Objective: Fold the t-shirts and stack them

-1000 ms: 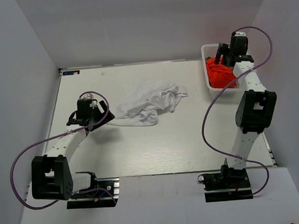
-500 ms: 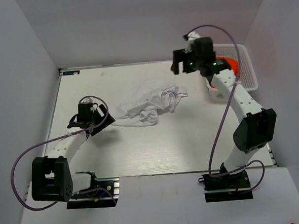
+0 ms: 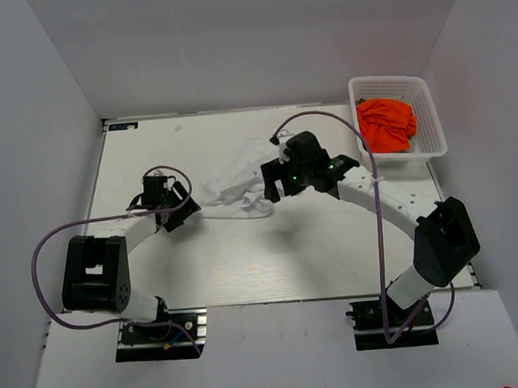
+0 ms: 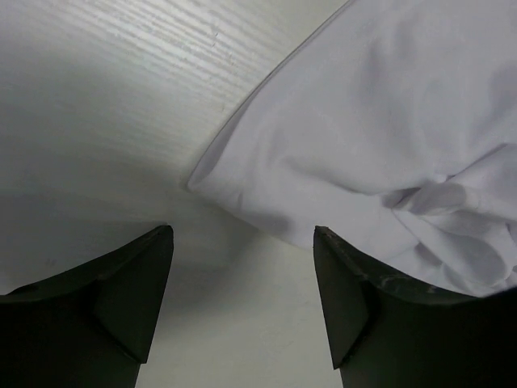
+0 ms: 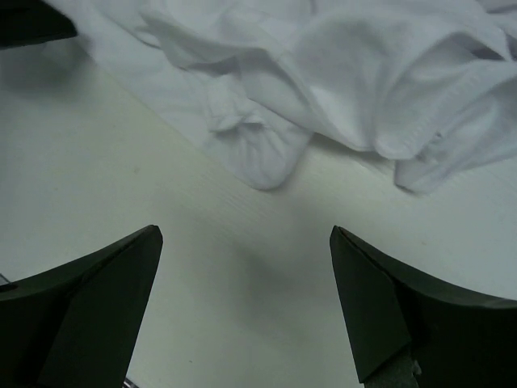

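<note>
The left jaws are held wide open and empty, low over the pale wood-grain table [image 4: 121,97], just beside a corner of the crumpled plain white cloth t-shirt [image 4: 380,145]. The right jaws are also open with nothing between them, at another edge of this shirt. The bright orange t-shirt [image 3: 387,123] is bunched inside the white plastic mesh basket [image 3: 432,113], well apart.

1. The table [image 3: 246,265] fills the middle of the top view.
2. The first shirt [image 3: 232,180] lies on the table, just left of the middle.
3. The basket [image 3: 386,87] sits at the table's upper right corner.
4. The second shirt [image 3: 387,125] lies in the basket.
5. The left gripper [image 3: 183,213] is just left of the first shirt's lower edge.
6. The right gripper [image 3: 272,184] is at that shirt's right side.
</note>
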{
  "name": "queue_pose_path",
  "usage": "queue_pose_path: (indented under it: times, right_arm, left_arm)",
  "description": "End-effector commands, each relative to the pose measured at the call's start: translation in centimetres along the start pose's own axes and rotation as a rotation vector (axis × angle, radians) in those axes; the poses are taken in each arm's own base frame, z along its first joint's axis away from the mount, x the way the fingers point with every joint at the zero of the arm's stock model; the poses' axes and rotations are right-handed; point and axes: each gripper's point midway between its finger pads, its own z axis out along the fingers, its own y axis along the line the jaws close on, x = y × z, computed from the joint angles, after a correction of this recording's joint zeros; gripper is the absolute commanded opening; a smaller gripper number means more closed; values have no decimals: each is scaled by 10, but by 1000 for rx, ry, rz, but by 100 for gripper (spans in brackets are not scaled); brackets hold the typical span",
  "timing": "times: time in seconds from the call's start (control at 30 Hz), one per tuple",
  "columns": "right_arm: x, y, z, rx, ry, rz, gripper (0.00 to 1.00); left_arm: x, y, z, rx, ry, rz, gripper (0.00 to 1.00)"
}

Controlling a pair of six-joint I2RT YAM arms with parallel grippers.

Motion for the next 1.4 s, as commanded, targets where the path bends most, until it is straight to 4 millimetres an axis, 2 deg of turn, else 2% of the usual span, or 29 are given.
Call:
queue_pose_path:
  times: [0.0, 0.03, 0.1, 0.17, 0.2, 0.23, 0.27, 0.3, 0.33, 0.37, 0.4, 0.43, 0.47, 0.5, 0.53, 0.57, 0.6, 0.63, 0.73, 0.83, 0.93, 1.0, 1.1, 1.23, 1.27, 1.37]
  right_arm:
    - [-40, 31, 2, -34, -126, -80, 90]
    - [-41, 40, 6, -52, -123, -157, 90]
    - [-51, 45, 16, -69, -164, -212, 90]
    - [-59, 51, 28, -91, -189, -344, 90]
    - [-65, 54, 32, -99, -217, -435, 90]
    - [-69, 57, 36, -104, -235, -551, 90]
    - [-67, 58, 50, -126, -240, -654, 90]
    - [-72, 61, 55, -133, -269, -694, 90]
    - [-79, 63, 58, -147, -285, -756, 90]
    - [-87, 65, 64, -151, -285, -815, 90]
    - [-75, 68, 77, -190, -240, -834, 90]
    - [-83, 75, 85, -215, -241, -851, 90]
    - [-93, 77, 85, -223, -243, -909, 90]
    - [-94, 80, 95, -243, -227, -917, 90]
    - [-83, 76, 108, -255, -181, -938, 90]
    - [-78, 76, 113, -268, -157, -944, 90]
    - [-76, 77, 125, -279, -130, -945, 90]
    - [-74, 77, 128, -294, -119, -951, 90]
    - [-62, 78, 138, -320, -66, -934, 90]
    - [-40, 80, 145, -360, -7, -930, 90]
    - [-36, 73, 154, -317, -5, -906, 90]
    - [-41, 72, 154, -302, -17, -896, 90]
    - [-45, 71, 153, -287, -29, -865, 78]
    - [-39, 67, 156, -270, -11, -874, 62]
    - [-36, 64, 158, -265, -1, -873, 62]
    - [-31, 52, 167, -212, 25, -875, 70]
  left_arm:
    - [10, 5, 11, -23, 29, -6, 80]
    - [8, 8, 13, -36, 17, -6, 80]
    - [11, 10, 16, -45, 27, -19, 79]
    - [14, 13, 21, -54, 39, -20, 70]
    - [9, 9, 22, -43, 25, -19, 66]
    - [10, 10, 23, -49, 32, -28, 57]
    - [10, 10, 23, -49, 32, -28, 52]
    - [6, 8, 25, -49, 18, -27, 47]
    - [3, 7, 27, -48, 17, -18, 35]
    - [2, 6, 26, -51, 20, -18, 30]
    - [-2, 3, 26, -44, 11, -18, 24]
    - [1, 8, 28, -64, 22, -19, 20]
    - [1, 8, 28, -64, 22, -19, 16]
    - [-3, 4, 27, -58, 13, -18, 13]
    - [-1, 9, 27, -79, 21, -19, 10]
    - [-2, 10, 28, -91, 22, -19, 4]
    - [-2, 14, 28, -113, 16, -28, 2]
    - [-4, 15, 27, -124, 13, -27, 0]
    - [-7, 14, 26, -132, 6, -39, 0]
    - [-8, 15, 27, -139, 1, -39, 0]
    - [-9, 17, 27, -146, -5, -38, 0]
    - [-11, 15, 25, -140, -13, -48, 0]
    - [-12, 13, 24, -141, -12, -48, 0]
    - [-17, 10, 23, -137, -16, -47, 0]
    - [-23, 5, 21, -126, -31, -47, 0]
    - [-25, 3, 16, -118, -40, -47, 0]
